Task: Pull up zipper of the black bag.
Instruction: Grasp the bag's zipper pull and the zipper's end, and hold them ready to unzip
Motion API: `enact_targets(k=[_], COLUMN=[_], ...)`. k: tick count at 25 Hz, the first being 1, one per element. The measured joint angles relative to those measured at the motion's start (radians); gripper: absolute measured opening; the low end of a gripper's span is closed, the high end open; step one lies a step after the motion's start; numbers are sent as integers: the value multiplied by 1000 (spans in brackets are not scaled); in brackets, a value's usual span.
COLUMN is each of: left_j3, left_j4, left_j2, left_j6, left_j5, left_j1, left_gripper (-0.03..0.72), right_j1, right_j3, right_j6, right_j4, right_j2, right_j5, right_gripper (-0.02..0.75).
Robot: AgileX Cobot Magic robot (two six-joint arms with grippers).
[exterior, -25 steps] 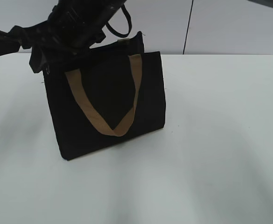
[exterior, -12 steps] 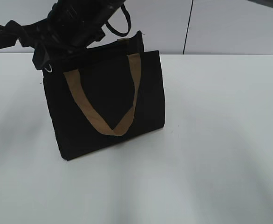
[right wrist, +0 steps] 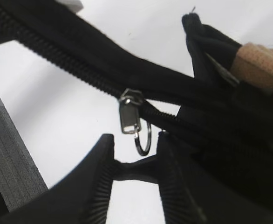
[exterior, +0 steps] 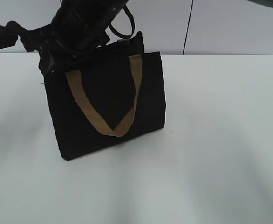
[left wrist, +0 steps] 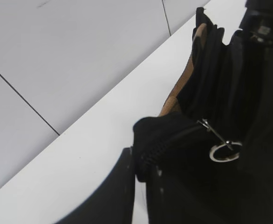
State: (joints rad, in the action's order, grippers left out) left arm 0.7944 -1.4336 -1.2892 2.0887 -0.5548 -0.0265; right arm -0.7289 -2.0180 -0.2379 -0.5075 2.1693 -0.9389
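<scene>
R gripper (right wrist: 135, 161) jaws wide under zipper (right wrist: 129, 117); L gripper (left wrist: 143, 179) pinching black bag (exterior: 108, 102) corner.

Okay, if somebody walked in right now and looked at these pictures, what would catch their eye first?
Probably the black bag standing on the white table, its tan handle looping down the front. Next, the dark arm crowding over its top left corner. Up close in the right wrist view, the zipper with its silver ring hangs just above the right hand, whose fingers stand open beneath it.

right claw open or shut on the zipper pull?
Open. In the right wrist view the right claw has both fingers spread, the zipper tab hanging free between them.
</scene>
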Motion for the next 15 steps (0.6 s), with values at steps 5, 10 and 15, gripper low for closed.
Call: enact_targets(k=[5, 10, 15], left_j3=[0, 0, 0], left_j4=[0, 0, 0], left_j2=[0, 0, 0], left_j6=[0, -1, -1], left_j5=[0, 0, 0], left_j1=[0, 0, 0], left_gripper=[27, 27, 27], right_j1=[0, 0, 0], right_j3=[0, 0, 0], right_j6=[2, 2, 2], right_j4=[3, 3, 3], right_j2=[10, 18, 31], right_j5=[11, 46, 64], right_gripper=[239, 239, 207])
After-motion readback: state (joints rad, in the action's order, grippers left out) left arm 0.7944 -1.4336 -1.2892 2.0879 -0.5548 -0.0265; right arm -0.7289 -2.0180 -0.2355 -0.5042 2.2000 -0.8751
